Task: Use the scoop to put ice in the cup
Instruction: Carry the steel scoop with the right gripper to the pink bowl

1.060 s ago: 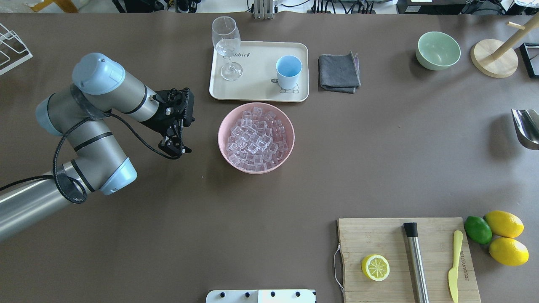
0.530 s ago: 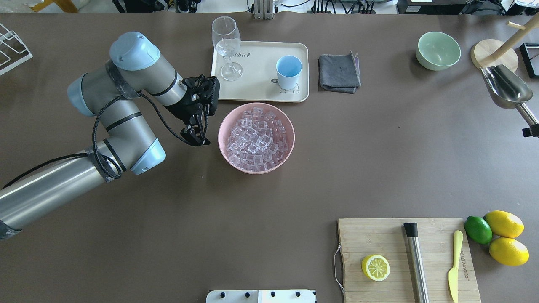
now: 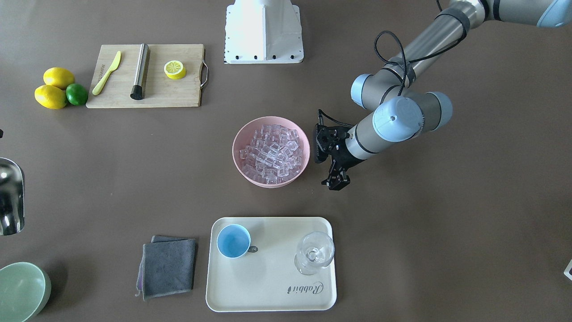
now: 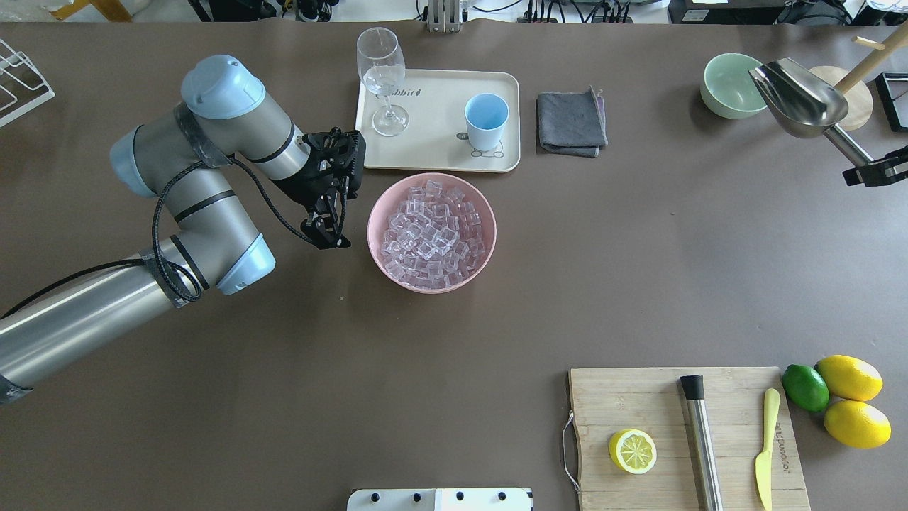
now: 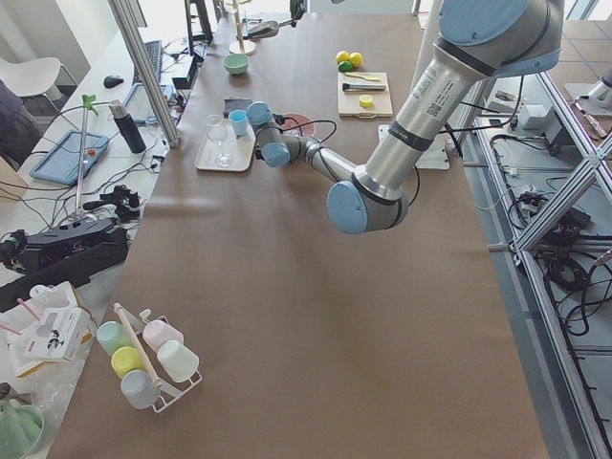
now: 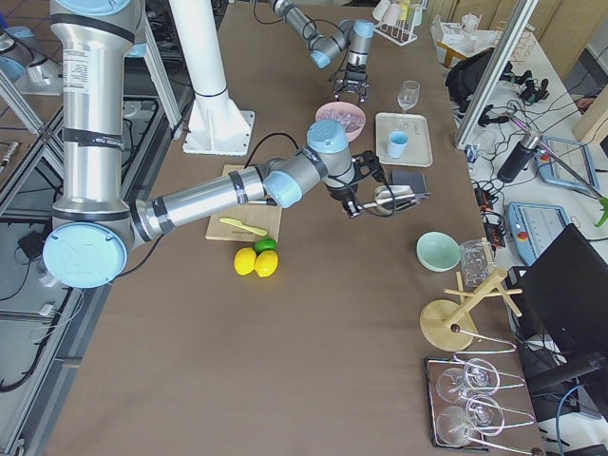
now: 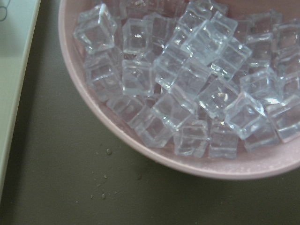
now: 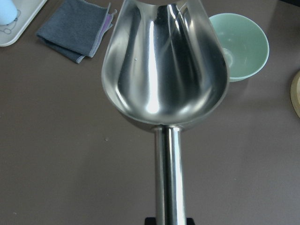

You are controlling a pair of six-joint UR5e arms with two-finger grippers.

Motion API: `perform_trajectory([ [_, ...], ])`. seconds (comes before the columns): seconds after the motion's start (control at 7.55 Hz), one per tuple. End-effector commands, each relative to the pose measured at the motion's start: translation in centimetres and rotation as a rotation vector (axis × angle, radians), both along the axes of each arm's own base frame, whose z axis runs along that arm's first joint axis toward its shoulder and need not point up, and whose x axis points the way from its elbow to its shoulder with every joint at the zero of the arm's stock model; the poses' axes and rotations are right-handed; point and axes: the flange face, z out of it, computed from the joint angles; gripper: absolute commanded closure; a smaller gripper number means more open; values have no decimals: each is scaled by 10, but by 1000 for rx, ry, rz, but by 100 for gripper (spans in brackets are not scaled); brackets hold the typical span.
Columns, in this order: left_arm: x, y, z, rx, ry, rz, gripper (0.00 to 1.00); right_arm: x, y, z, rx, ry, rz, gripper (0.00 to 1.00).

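Brown table (image 4: 638,284) stretches between pink bowl (image 4: 372,234), left jaws open beside its rim, and scoop (image 4: 801,99) clamped in right jaws

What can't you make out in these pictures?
The right gripper holding the scoop: mostly cut off by the overhead view's right edge and the right wrist view's bottom edge.
The print on the cup tag: too small everywhere.
The ice below the top layer: hidden by upper cubes.
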Motion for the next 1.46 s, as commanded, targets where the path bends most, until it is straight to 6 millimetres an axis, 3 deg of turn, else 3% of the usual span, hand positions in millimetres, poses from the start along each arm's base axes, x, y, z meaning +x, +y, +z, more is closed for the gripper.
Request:
perform_trajectory([
  [0.0,4,6,-5,-34,27,-14,1,-24,23,-63,208,25,-193,100],
  [0.13,11,14,-7,-41,45,-18,1,-67,11,-99,234,57,-302,100],
  [0.4,20,21,-6,-26,53,-17,1,-135,13,-174,315,241,-453,100],
  [0.79,26,24,-10,-14,53,-22,1,-188,21,-235,312,320,-540,100],
  [0.93,27,25,-11,-13,53,-23,1,-210,32,-240,344,360,-599,100],
  [1.19,27,25,-12,-29,53,-32,1,-259,38,-269,313,420,-672,100],
  [1.32,26,25,-12,-24,59,-31,1,-295,38,-287,302,495,-693,100],
])
